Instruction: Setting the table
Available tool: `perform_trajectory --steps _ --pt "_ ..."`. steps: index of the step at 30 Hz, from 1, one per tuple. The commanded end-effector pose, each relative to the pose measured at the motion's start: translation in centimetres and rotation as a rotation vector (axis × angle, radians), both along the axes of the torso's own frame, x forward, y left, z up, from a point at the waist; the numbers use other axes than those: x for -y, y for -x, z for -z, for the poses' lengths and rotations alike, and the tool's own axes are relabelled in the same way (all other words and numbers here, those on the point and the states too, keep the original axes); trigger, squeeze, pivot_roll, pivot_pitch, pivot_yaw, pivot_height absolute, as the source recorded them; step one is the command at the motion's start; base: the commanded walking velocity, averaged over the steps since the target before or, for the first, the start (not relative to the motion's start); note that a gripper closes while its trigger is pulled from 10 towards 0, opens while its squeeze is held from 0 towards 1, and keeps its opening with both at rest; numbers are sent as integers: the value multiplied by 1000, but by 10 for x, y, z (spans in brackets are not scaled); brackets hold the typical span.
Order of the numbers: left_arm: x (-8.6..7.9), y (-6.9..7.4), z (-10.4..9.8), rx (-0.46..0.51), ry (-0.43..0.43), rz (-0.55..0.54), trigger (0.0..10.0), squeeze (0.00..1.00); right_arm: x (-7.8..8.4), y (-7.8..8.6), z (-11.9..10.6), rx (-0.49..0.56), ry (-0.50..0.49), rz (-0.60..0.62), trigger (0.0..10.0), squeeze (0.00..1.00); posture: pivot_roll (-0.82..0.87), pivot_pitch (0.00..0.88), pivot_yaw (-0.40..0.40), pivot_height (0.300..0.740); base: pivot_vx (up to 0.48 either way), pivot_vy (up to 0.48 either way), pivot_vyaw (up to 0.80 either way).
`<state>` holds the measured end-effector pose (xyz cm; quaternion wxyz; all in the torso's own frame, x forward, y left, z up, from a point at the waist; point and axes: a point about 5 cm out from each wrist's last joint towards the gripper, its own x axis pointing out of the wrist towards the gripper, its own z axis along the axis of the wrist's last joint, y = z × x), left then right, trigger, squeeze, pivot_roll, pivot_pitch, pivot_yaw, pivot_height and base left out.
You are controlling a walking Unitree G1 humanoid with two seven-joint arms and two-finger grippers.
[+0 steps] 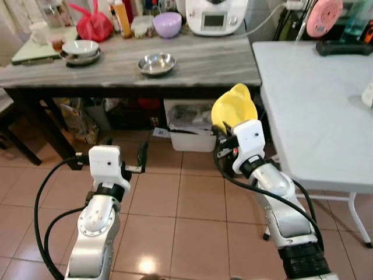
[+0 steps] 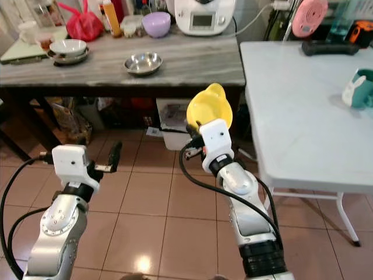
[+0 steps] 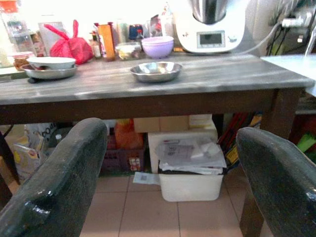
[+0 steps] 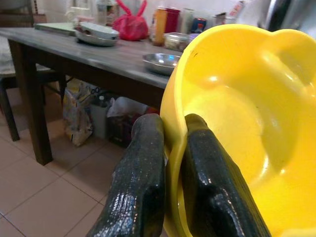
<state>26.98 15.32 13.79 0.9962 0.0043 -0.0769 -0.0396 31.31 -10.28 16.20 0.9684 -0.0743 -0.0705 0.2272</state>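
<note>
Pinching yellow bowl (image 4: 247,133) rim between right gripper (image 4: 168,148) fingers (one inside, one outside); light, stiff, probably slippery plastic. Left gripper (image 3: 173,163) spread wide, holding nothing.

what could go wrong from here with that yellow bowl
The right gripper pinches only the rim of the yellow bowl, one finger inside and one outside, so the bowl could pivot or slip as the arm moves. It is also held over the tiled floor, close to the edge of the white table, so lowering it could knock that edge.
</note>
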Motion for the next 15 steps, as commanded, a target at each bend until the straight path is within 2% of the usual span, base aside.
perform_trajectory --steps 1,8,10,15 --pt "-9 2 1 -4 -17 -38 10000 0 -12 1 -7 31 -12 -42 10000 0 -22 100 52 740 0 480 0" --pt "-10 2 1 4 -9 -58 10000 0 -12 1 -7 31 -9 -46 10000 0 -23 97 48 740 0 480 0" --pt "-11 3 0 16 -39 -77 10000 0 -12 1 -7 31 -9 -46 10000 0 -23 97 48 740 0 0 0" --pt "-10 3 -1 23 -23 -56 10000 0 -12 2 -6 30 -4 -46 10000 0 -24 99 47 740 0 0 0"
